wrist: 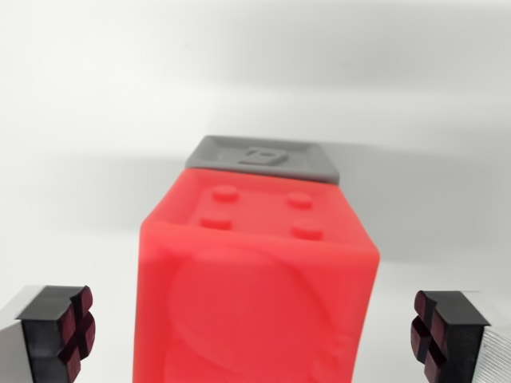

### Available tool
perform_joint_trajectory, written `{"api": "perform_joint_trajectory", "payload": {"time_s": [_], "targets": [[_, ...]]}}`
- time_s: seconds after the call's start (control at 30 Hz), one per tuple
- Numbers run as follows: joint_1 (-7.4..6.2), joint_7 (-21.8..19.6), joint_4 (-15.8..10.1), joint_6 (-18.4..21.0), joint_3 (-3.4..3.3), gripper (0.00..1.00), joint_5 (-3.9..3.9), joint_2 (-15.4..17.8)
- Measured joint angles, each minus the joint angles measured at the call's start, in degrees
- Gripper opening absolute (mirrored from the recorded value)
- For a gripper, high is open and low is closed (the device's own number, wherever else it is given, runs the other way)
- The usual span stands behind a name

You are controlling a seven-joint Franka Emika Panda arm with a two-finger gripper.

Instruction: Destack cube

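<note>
I'm looking down through the wrist view and the red cube (259, 279) fills the middle of my picture, big and close, its near face slightly soft in focus with a faint rounded shape moulded into it. On its side face I can count four small round studs set in a square. Just beneath it, with the red cube stacked on top, there's a grey cube (263, 157), showing me only a flat face with a raised border and a small embossed mark in the centre; the rest of it is hidden behind the red one. The grey cube rests on a plain white surface (88, 120) with a soft shadow falling to either side. My gripper (254, 339) is spread wide, one fingertip (60, 335) at the wrist view's lower left and the other at the lower right, each a silver block capped with a black pad cut by dark red cross grooves. The red cube sits between them with clear white gaps on both sides, so the pads are not touching it, and I have hold of nothing at all
</note>
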State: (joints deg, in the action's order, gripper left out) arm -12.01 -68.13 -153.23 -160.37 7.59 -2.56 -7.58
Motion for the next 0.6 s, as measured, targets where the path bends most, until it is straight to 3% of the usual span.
{"api": "perform_joint_trajectory", "payload": {"time_s": [0.27, 0.5, 0.53, 0.6], "targets": [[-0.26, -1.1, 0.3, -2.9, -0.68, 1.00, -1.55, -3.3], [-0.52, -1.5, 0.5, -4.0, -1.03, 1.00, -2.08, -4.5], [-0.53, -1.5, 0.5, -4.1, -1.05, 0.00, -2.10, -4.5], [-0.54, -1.5, 0.5, -4.1, -1.07, 0.00, -2.11, -4.5]]}}
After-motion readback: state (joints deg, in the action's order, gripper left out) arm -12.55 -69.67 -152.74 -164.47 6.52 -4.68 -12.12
